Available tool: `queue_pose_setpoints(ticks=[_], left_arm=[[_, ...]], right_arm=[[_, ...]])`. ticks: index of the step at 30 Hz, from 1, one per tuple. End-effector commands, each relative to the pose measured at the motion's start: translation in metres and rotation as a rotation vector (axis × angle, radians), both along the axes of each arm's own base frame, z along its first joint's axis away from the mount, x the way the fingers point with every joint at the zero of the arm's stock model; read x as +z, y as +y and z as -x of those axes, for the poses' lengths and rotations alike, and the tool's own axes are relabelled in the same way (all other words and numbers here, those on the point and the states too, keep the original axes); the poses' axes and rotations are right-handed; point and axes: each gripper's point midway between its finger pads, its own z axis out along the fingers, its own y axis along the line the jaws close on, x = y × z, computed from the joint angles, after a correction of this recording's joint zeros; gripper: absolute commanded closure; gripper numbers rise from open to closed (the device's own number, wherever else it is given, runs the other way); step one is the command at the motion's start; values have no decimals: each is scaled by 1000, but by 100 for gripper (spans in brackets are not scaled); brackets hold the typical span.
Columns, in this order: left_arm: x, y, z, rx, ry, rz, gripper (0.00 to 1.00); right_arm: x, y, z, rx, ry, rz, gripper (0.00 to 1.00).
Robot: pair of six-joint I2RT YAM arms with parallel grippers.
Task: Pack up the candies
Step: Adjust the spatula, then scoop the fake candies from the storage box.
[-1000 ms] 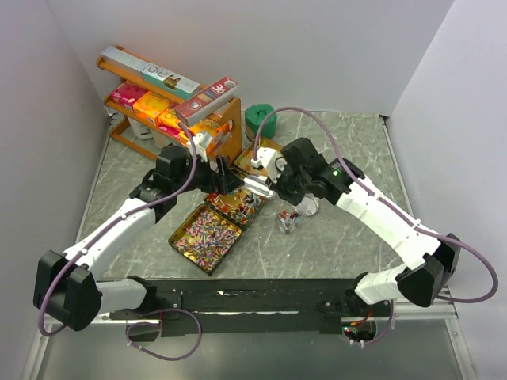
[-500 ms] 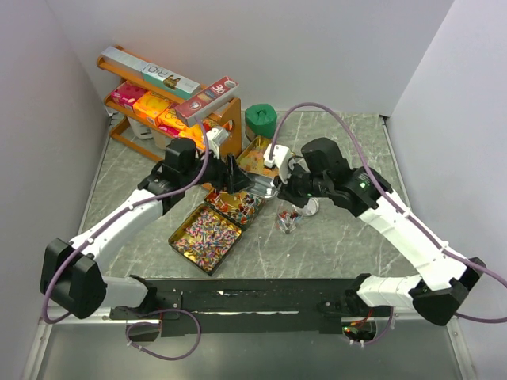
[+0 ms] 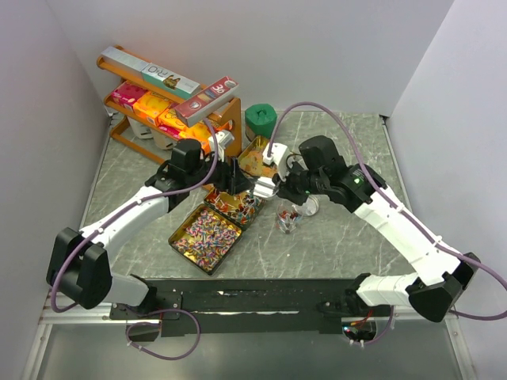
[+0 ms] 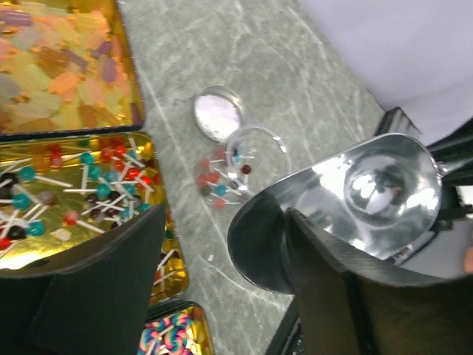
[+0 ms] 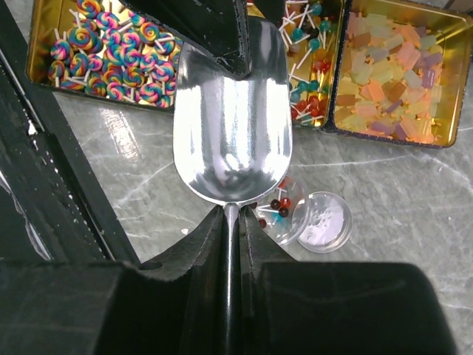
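The candies lie in three gold trays: swirl lollipops (image 3: pixel 207 234) (image 5: pixel 111 52), small ball lollipops (image 3: pixel 238 207) (image 4: pixel 66 192) and pastel gummies (image 3: pixel 255 154) (image 5: pixel 392 66). A few ball lollipops sit in a small clear tub (image 3: pixel 287 222) (image 5: pixel 284 207), its lid (image 5: pixel 325 222) beside it. My right gripper (image 3: pixel 281 186) (image 5: pixel 231 211) is shut on the handle of a metal scoop (image 5: pixel 233 126) (image 4: pixel 369 192), which is empty and held above the table. My left gripper (image 3: pixel 238 176) (image 4: pixel 225 222) is open at the scoop's front lip, with one finger against the rim.
An orange rack (image 3: pixel 166 103) with cardboard boxes stands at the back left. A green jar (image 3: pixel 260 120) is behind the gummy tray. A black rail (image 3: pixel 253 297) runs along the near edge.
My left gripper has moved right to the scoop's lip and its jaws have narrowed. The right arm has swung its elbow outward while the scoop stayed nearly in place.
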Motion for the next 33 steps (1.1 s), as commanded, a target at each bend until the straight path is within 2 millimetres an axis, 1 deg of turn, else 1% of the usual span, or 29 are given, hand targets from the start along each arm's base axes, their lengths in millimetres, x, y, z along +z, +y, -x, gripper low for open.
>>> queue_pose_setpoints(ticks=[1,2,4,5,6,7,8,9,11,12,14,15,16,17,18,19,20,21,22,23,24,25,26,27,29,30,32,33], left_arm=[[-46,21,-10,93,45,-150,26],[-40,25,-16,133,27,-154,24],[-34,33,-22,183,15,-160,17],[-25,41,-28,241,-5,-161,14],[-21,45,-31,267,-13,-162,8],[-17,50,-33,291,-18,-161,6],[-6,57,-35,326,-42,-153,4],[-4,64,-39,370,-54,-162,2],[7,74,-39,413,-80,-155,1],[9,80,-42,451,-89,-158,1],[9,91,-42,502,-85,-163,1],[7,97,-43,533,-80,-176,1],[5,108,-48,592,-75,-192,1],[-4,114,-46,615,-49,-219,1],[-10,119,-47,630,-30,-231,1],[-16,132,-51,699,-15,-262,1],[-28,138,-51,718,12,-288,1],[-37,146,-51,742,40,-314,3],[-44,152,-52,764,61,-330,5],[-55,155,-52,766,89,-351,9],[-62,159,-52,773,111,-366,11],[-67,161,-53,778,126,-372,13],[-74,161,-54,779,143,-386,18],[-77,164,-55,787,155,-390,20],[-83,167,-57,811,190,-395,26],[-85,171,-58,825,205,-391,27],[-89,172,-57,834,252,-360,31],[-91,176,-58,844,273,-344,32]], right_arm=[[65,34,-24,85,-222,-197,100],[61,31,-30,71,-233,-166,100],[46,29,-40,80,-252,-89,100],[40,28,-45,76,-265,-60,100],[28,22,-55,65,-294,0,100],[23,19,-60,56,-309,27,100],[17,18,-65,48,-324,45,100],[11,16,-71,37,-336,76,100],[8,18,-77,40,-341,80,100],[1,21,-80,52,-328,94,100],[-5,24,-86,51,-317,106,100],[-16,27,-89,55,-292,128,100],[-21,28,-92,52,-280,135,100],[-24,30,-93,55,-269,140,100],[-38,32,-94,67,-236,169,100],[-44,32,-97,61,-220,182,100],[-49,32,-100,56,-207,197,100],[-62,33,-103,57,-183,229,100],[-69,33,-104,58,-172,253,100],[-72,31,-110,35,-185,287,100],[-84,32,-114,36,-174,319,100],[-89,33,-116,39,-171,337,100],[-88,35,-120,31,-183,349,100],[-97,38,-122,42,-172,364,100],[-101,37,-130,25,-184,402,100],[-110,37,-133,28,-180,438,100],[-116,38,-134,44,-190,482,100],[-124,38,-135,47,-193,523,100]])
